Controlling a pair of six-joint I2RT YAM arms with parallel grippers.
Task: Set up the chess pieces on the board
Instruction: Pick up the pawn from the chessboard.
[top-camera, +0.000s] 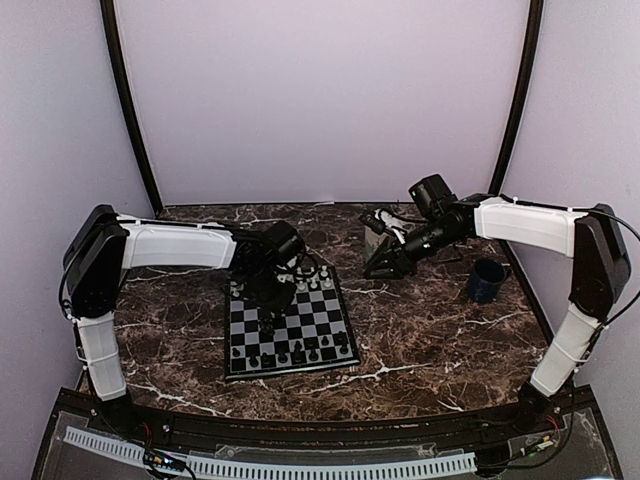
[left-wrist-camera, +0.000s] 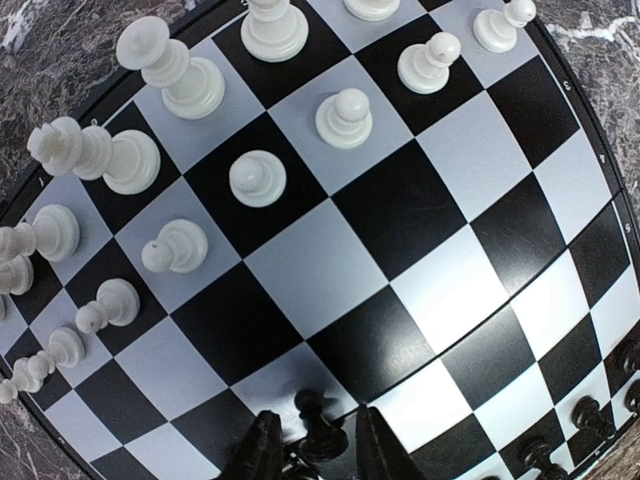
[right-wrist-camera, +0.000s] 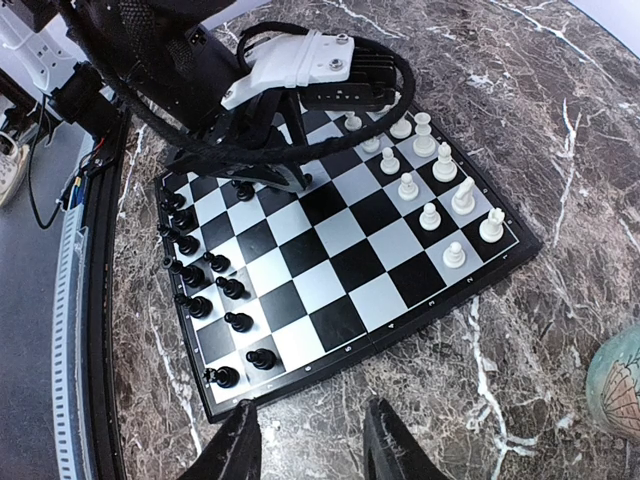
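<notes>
From above, the left arm (top-camera: 180, 245) reaches down onto the board (top-camera: 295, 322). The right arm (top-camera: 520, 222) hangs over the marble surface (top-camera: 430, 330) beside it.

Left wrist: the left fingers (left-wrist-camera: 262, 452) straddle a black pawn (left-wrist-camera: 318, 425) near black's side; whether they pinch it I cannot tell.

Right wrist: the right fingers (right-wrist-camera: 238, 440) stand apart, empty.

It seems a pawn is being seated. Next, centre it on its square and release.

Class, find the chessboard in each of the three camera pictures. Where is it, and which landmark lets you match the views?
Top view: chessboard lower left of centre, slightly askew.
Left wrist view: chessboard fills nearly the whole picture.
Right wrist view: chessboard across the middle, set diagonally.
Shared landmark: the white pieces along one edge of it, seen in all three.
</notes>
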